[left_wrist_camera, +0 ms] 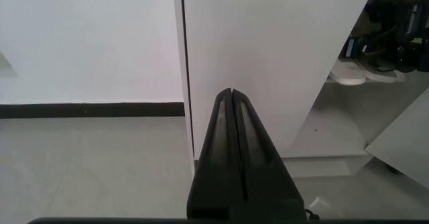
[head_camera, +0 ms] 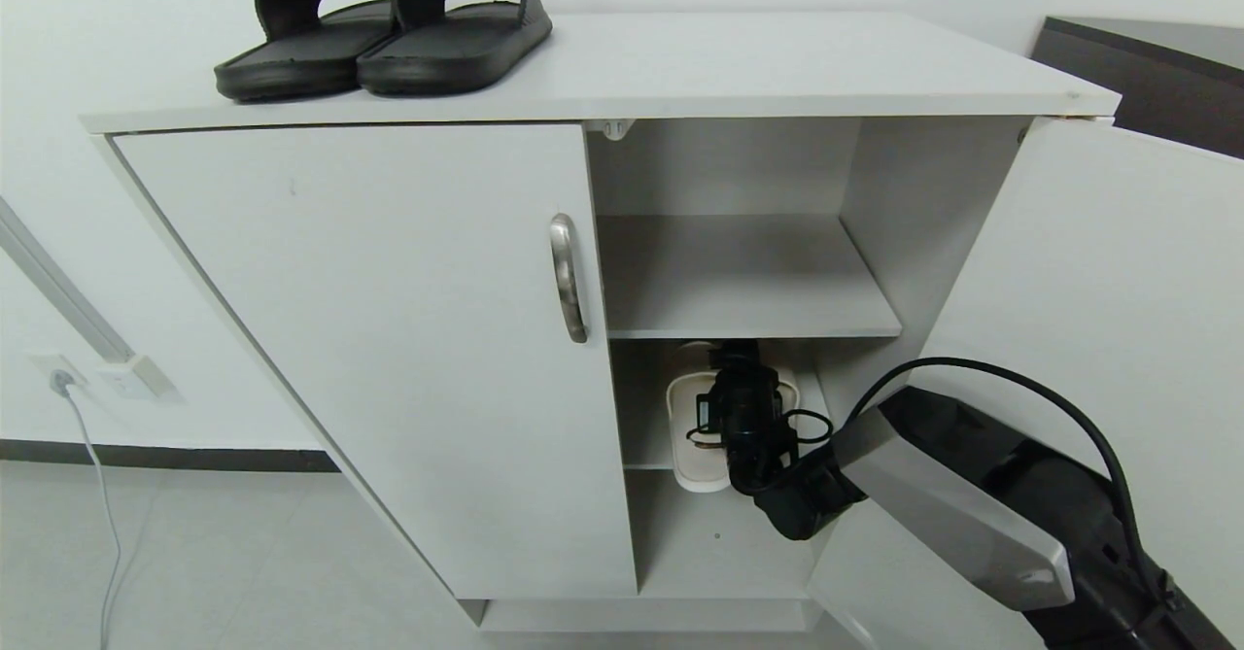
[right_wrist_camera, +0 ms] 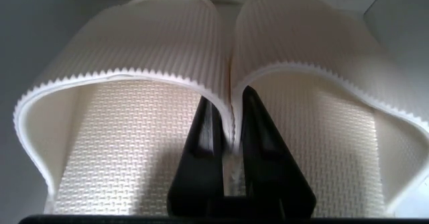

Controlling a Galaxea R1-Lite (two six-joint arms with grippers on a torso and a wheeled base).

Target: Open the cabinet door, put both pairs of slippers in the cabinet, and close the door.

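Inside, right hand [right_wrist_camera: 230, 108] pinches ribbed cream slippers [right_wrist_camera: 127, 56] together; left hand [left_wrist_camera: 231, 98] closed, empty.

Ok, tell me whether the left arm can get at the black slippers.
Probably yes: the black slippers lie uncovered on the cabinet top, and the left gripper, low by the closed door, holds nothing.

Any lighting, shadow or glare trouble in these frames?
Head view: even light, though the middle compartment around the white slippers lies in shade. Right wrist view: slippers unevenly lit, right gripper a dark silhouette. Left wrist view: no glare on the closed door.
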